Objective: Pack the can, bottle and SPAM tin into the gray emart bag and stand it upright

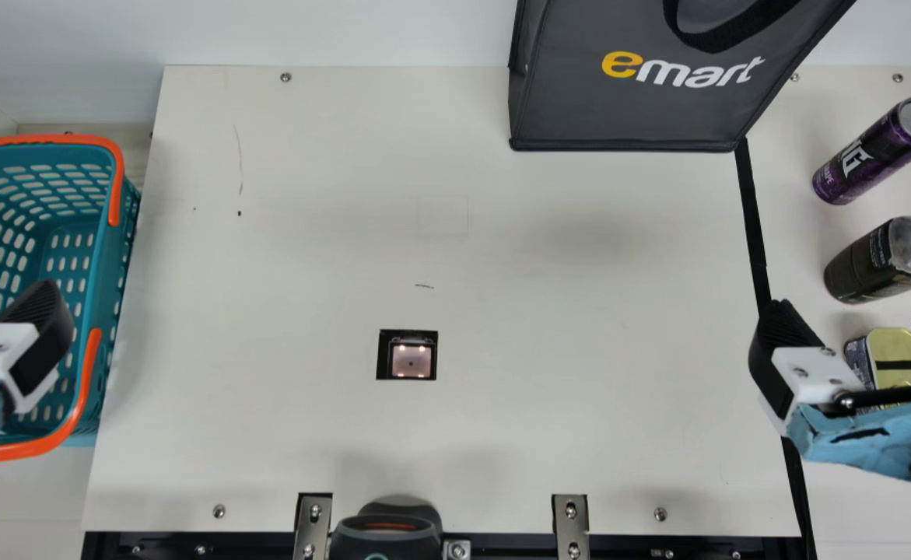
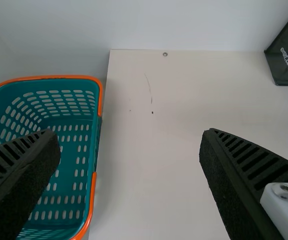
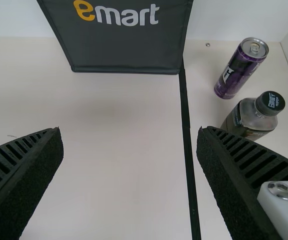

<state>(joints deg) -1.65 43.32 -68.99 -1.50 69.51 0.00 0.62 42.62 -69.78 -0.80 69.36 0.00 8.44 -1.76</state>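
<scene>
Toward half past one from the middle of the cream table [image 1: 307,428] in the main view, a dark gray fabric emart bag [image 1: 626,117] with black handles, upright. Near half past two, a purple-and-black metal can [image 1: 875,155], outside the bag; at three, a clear plastic bottle of dark drink [image 1: 871,264], black-capped; just past three, a short metal SPAM tin [image 1: 898,350], gold lid up.

In judgement, at the opening step: choosing a first item, with nothing clasped. Right hand [image 3: 128,131] spread wide, near bottle and tin; left hand [image 2: 128,134] likewise spread, toward nine by the teal plastic basket [image 1: 43,140], best left out of the way.

Next, probably bring the right hand over one item around three o'clock, straddle, lower, then squeeze. For bottle or can, grip squarely around the body; for the low tin, reach deeper, minding the bottle. Then lift, carry toward half past one, clear the bag's rim and lower inside without tugging the fabric, to avoid tipping.
</scene>
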